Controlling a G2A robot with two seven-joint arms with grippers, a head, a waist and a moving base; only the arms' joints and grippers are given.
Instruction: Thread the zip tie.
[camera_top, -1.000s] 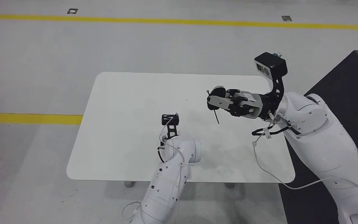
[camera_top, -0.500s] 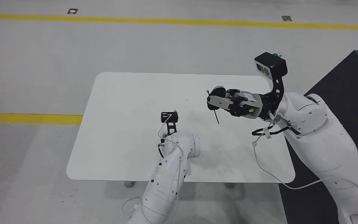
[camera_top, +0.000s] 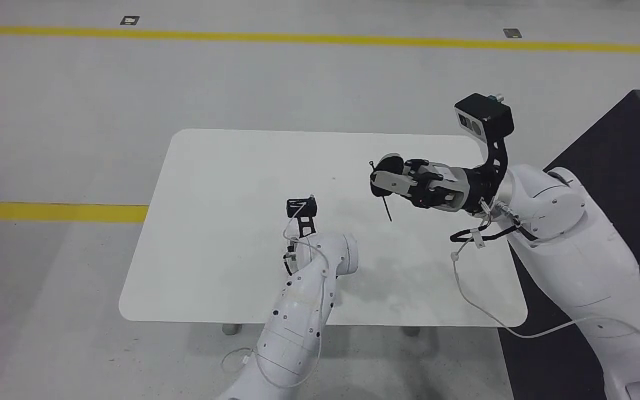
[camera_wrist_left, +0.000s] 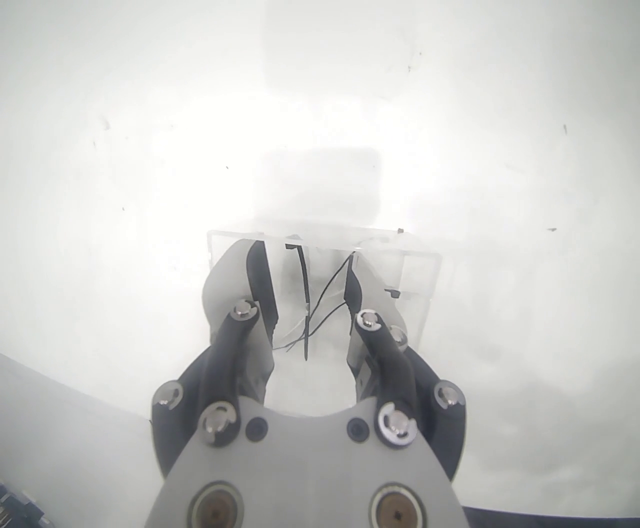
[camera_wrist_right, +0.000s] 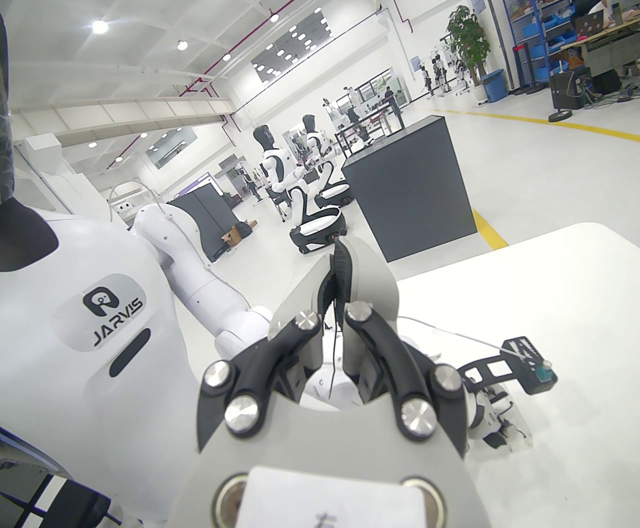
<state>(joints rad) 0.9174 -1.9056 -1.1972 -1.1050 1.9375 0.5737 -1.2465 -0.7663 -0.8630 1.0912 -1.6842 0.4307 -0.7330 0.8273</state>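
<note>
Your right tool (camera_wrist_right: 340, 260) is pinched together on a black zip tie (camera_top: 386, 208), held up above the white counter (camera_top: 220, 200) with the strap hanging down from the pads. Your left tool (camera_wrist_left: 302, 254) points down at the counter nearer its front edge, fingers (camera_wrist_left: 260, 280) spread apart over a clear tray (camera_wrist_left: 420, 280) (thin black ties (camera_wrist_left: 306, 310) lie inside, between the fingers; you cannot tell whether the fingers touch anything). The two tools are well apart.

Left arm (camera_top: 318, 262) slightly farther out over the table (camera_top: 220, 220) than a second ago.
</note>
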